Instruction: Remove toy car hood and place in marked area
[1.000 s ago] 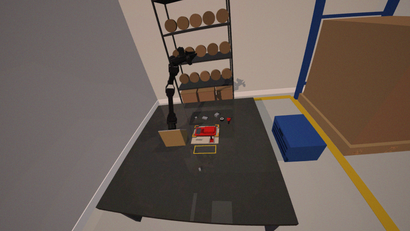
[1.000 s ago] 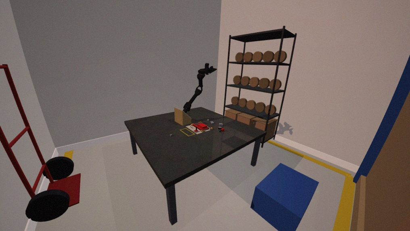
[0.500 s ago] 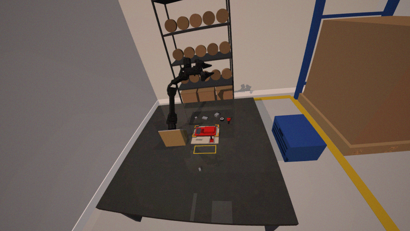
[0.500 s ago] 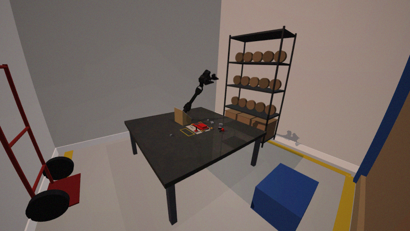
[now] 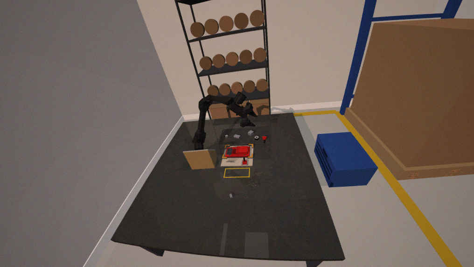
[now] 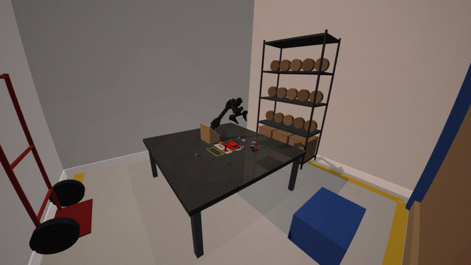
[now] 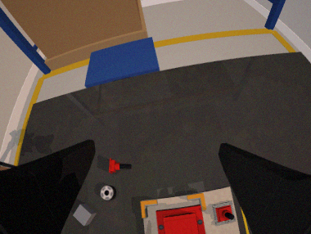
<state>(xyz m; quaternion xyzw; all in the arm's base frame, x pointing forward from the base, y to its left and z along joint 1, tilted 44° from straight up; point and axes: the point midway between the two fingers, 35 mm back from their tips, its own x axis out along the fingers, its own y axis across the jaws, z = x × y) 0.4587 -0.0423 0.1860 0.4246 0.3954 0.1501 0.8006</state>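
The toy car is red with a dark grey part at one end and sits on a pale board between orange corner brackets. A raised red block on its body may be the hood; I cannot tell for sure. The marked area is a yellow outline on the table beside the board, with nothing inside. My gripper is wide open and empty, high above the table's back part, beyond the car and touching nothing.
A red piece with a black pin stands on the board. Behind the board lie a wheel, a red part and several grey blocks. A tan panel stands by the arm's base.
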